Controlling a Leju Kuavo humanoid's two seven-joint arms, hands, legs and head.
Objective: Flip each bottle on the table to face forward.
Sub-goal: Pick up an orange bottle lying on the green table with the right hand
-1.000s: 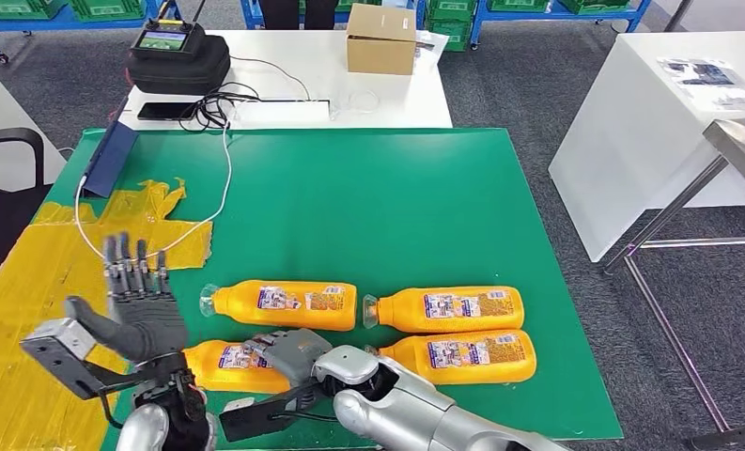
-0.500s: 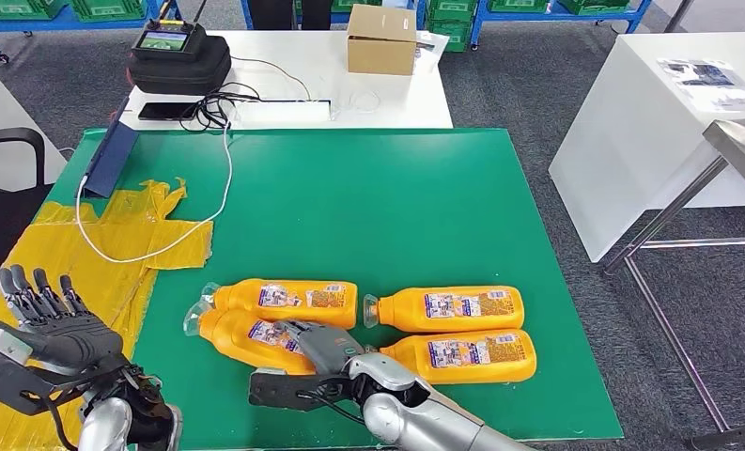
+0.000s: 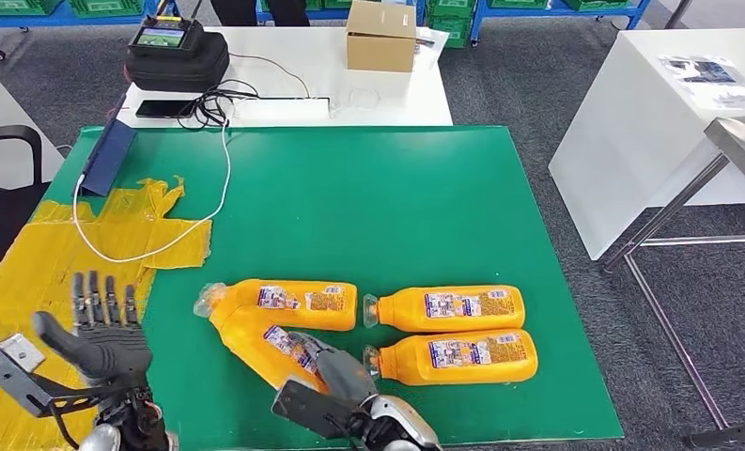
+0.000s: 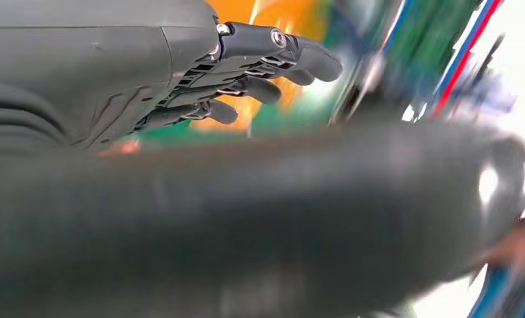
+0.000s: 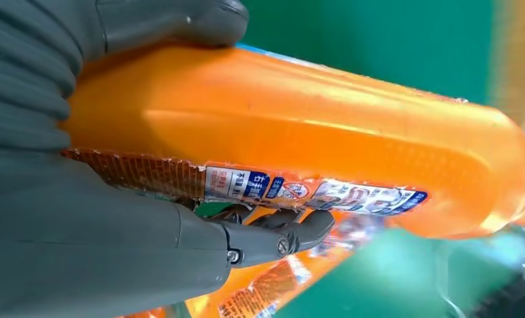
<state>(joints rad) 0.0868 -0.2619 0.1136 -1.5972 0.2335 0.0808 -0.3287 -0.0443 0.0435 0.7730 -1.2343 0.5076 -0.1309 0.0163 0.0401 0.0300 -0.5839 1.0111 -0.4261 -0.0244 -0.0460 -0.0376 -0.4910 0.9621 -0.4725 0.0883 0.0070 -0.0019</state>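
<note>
Gripping bottle [image 5: 299, 139], right hand [image 5: 114, 218]

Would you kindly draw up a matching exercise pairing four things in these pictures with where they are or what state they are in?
Things:
1. left hand
2. right hand
3. cardboard box
4. white cable

States or places:
A. on the white table beyond the green mat
B. grips an orange bottle lying askew
C. runs across the green mat and the yellow sheet
D. raised with fingers spread, holding nothing

Pairs: 1-D, 2-B, 3-A, 4-C
</note>
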